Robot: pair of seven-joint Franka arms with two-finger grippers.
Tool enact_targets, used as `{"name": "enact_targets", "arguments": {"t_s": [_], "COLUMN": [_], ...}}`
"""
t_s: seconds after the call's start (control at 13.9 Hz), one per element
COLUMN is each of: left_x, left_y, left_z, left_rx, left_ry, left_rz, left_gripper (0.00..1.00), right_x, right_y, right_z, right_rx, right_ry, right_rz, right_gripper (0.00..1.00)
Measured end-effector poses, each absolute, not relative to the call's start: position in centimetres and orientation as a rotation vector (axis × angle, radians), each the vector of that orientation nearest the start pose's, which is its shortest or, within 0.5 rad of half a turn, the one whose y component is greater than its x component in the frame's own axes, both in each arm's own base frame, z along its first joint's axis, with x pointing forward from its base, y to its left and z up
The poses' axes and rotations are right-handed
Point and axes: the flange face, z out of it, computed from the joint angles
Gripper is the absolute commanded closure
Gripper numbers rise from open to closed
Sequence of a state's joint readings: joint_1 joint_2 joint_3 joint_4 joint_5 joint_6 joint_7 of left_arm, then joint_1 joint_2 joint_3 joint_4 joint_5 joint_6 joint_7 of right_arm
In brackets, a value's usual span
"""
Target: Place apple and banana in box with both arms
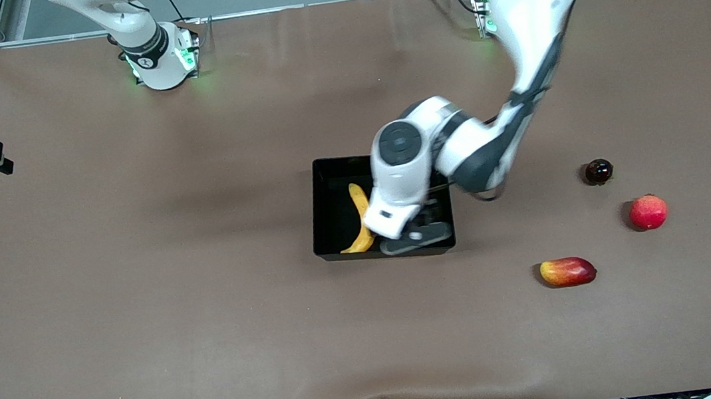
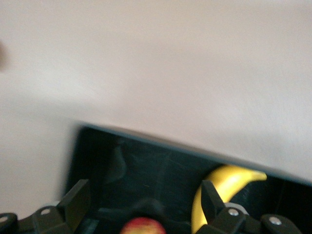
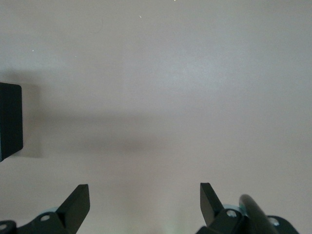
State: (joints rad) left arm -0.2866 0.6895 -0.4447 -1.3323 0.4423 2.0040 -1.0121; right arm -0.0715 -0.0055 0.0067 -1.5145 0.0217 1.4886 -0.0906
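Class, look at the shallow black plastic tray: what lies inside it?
Inside the shallow black plastic tray lies a curved yellow banana. The left wrist view also shows a red-and-yellow apple between the open left gripper; the arm covers the apple from the front.

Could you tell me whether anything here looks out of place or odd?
Nothing stands out. The banana lies in the box, the apple sits under the open left gripper there, and the open right gripper waits over bare table.
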Motion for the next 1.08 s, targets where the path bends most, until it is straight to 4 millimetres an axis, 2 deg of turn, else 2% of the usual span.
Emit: {"name": "enact_targets", "arguments": {"t_s": [0.14,0.29,0.51,0.65,0.79,1.08], "left_x": [62.3,63.1,64.1,64.5,63.8,61.7], "left_y": [-35.8,-30.8,-23.5,-18.4,-15.2,-13.2], "left_z": [42.3,46.9,51.0,53.3,55.4,59.4], "left_rx": [-3.033,-3.001,-3.043,-3.060,-3.045,-3.058], "left_ry": [-0.375,-0.401,-0.400,-0.339,-0.291,-0.240], "left_rz": [-0.225,-0.233,-0.150,-0.125,-0.101,-0.087], "left_gripper": [0.00,0.00,0.00,0.00,0.00,0.00], "right_x": [54.4,54.4,54.4,54.4,54.3,54.3], "right_y": [-3.4,-3.4,-3.5,-3.6,-3.6,-4.3], "right_z": [64.7,64.7,64.7,64.7,64.7,64.7], "right_rx": [-3.118,-3.118,-3.118,-3.118,-3.118,-3.118], "right_ry": [-0.040,-0.038,-0.035,-0.034,-0.033,-0.013], "right_rz": [0.030,0.029,0.029,0.030,0.029,0.029], "right_gripper": [0.00,0.00,0.00,0.00,0.00,0.00]}}
